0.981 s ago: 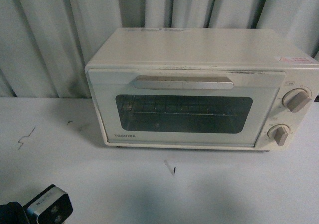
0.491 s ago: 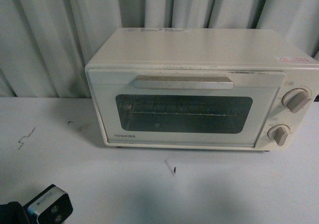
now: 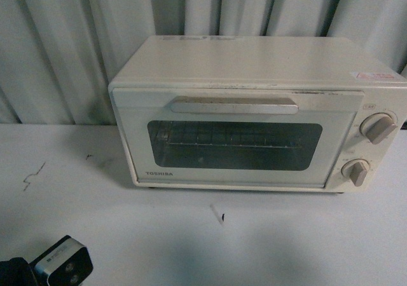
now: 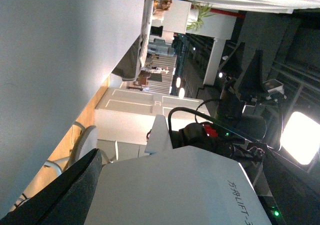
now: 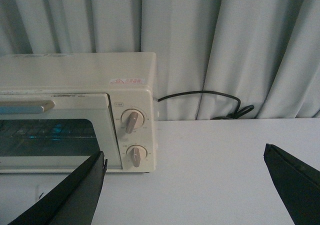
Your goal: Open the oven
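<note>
The cream-white TOSHIBA oven (image 3: 248, 114) stands on the white table against the curtain. Its door is shut, with a silver-grey bar handle (image 3: 234, 105) above the dark glass window (image 3: 235, 145) and two beige knobs (image 3: 379, 128) at its right. In the right wrist view the oven's right end (image 5: 100, 85) with both knobs (image 5: 131, 121) lies ahead and to one side. My right gripper (image 5: 185, 185) is open and empty, well short of the oven and off its right end. My left gripper is open. Two dark fingers show in the left wrist view, which faces away from the oven.
The left arm's camera housing (image 3: 62, 265) shows at the front left table edge. A black power cord (image 5: 210, 97) runs from the oven's side along the curtain. The white table (image 3: 286, 235) stretches in front of the oven. The robot's white body (image 4: 170, 190) shows low in the left wrist view.
</note>
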Motion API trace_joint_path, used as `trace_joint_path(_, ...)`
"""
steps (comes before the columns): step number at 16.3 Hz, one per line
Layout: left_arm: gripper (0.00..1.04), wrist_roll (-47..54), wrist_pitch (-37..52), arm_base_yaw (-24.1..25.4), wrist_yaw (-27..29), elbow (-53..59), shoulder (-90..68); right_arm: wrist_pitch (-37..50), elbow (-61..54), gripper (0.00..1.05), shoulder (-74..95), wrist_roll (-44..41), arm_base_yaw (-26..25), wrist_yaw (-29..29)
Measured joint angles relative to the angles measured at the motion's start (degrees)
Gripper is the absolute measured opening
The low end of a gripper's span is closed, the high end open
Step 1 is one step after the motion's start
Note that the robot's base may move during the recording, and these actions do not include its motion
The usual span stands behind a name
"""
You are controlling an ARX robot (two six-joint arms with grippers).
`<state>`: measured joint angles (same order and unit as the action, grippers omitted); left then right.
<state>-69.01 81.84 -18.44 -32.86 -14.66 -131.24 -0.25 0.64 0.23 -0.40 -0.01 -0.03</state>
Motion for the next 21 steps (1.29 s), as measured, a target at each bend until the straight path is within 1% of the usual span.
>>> trace_joint_path(21, 0.98, 0.0, 0.0, 0.0, 0.0, 0.0, 0.0, 0.0, 0.0, 0.98, 0.0, 0.0, 0.0, 0.0)
